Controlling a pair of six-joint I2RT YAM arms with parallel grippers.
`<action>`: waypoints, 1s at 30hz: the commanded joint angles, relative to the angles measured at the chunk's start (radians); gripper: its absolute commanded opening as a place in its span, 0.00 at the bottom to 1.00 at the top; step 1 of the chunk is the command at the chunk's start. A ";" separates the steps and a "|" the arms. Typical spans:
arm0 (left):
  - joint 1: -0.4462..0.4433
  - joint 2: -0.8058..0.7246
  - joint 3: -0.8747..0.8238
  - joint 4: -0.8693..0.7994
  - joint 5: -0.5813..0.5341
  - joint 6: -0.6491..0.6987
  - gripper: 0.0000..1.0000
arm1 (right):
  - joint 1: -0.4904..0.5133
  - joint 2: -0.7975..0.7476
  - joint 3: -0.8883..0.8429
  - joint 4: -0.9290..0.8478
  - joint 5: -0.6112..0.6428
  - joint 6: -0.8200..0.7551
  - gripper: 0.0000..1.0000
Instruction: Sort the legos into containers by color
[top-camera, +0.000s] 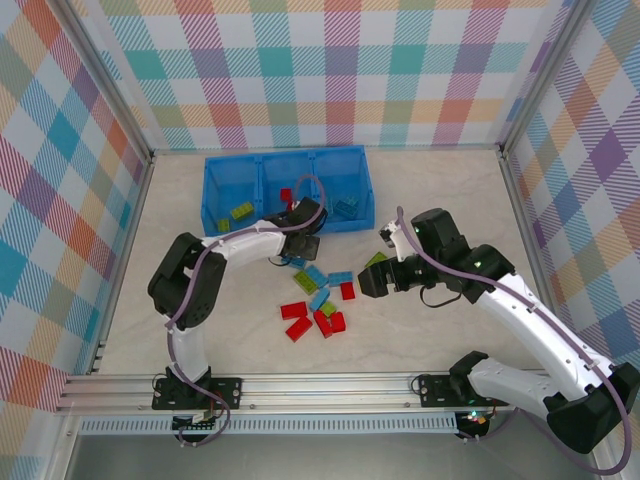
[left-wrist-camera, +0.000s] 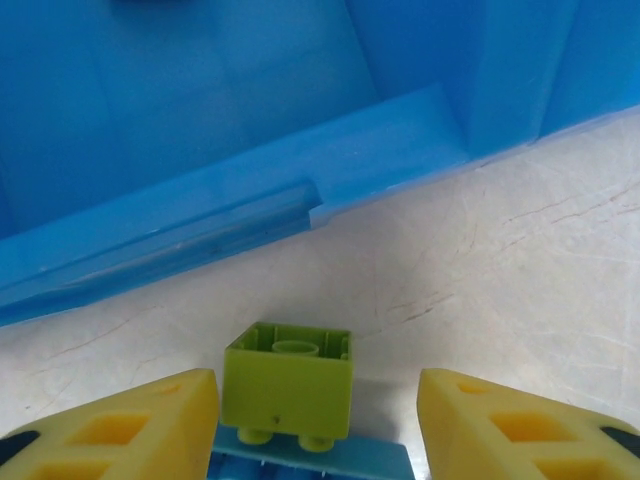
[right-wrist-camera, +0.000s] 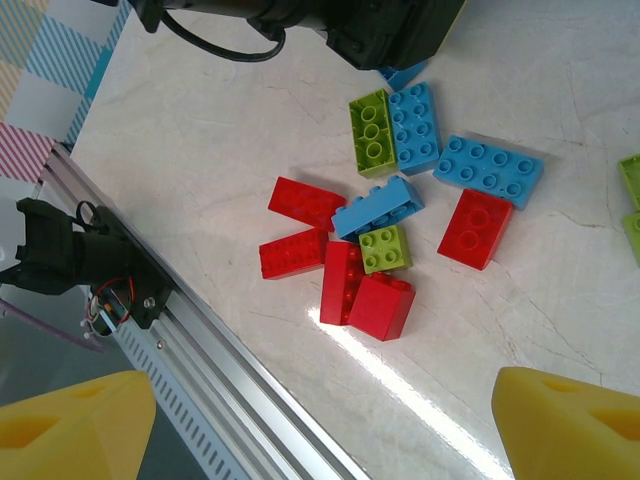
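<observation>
Left gripper (left-wrist-camera: 318, 430) straddles a lime green brick (left-wrist-camera: 288, 385) lying studs-down on a light blue brick (left-wrist-camera: 330, 462), just before the blue tray's (left-wrist-camera: 200, 230) near wall. Its jaws are apart, with gaps either side. Probably light, rigid, slick plastic, so pinch the flat side walls squarely. Right gripper (right-wrist-camera: 320, 420) hangs wide open above the loose legos (right-wrist-camera: 381, 305).

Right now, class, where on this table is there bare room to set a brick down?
Bare tabletop lies right of the tray up to the right wall, and between the loose bricks and the front rail. The middle, before the tray, is crowded.
</observation>
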 joint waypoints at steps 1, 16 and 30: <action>0.006 0.034 0.036 0.009 0.003 0.008 0.52 | 0.005 -0.016 0.000 -0.003 -0.005 0.026 0.88; 0.005 -0.076 -0.009 0.028 0.054 -0.029 0.30 | 0.005 -0.028 0.001 0.006 0.008 0.059 0.87; 0.312 -0.287 0.143 -0.080 -0.074 -0.135 0.29 | 0.005 -0.047 -0.021 0.043 0.055 0.093 0.88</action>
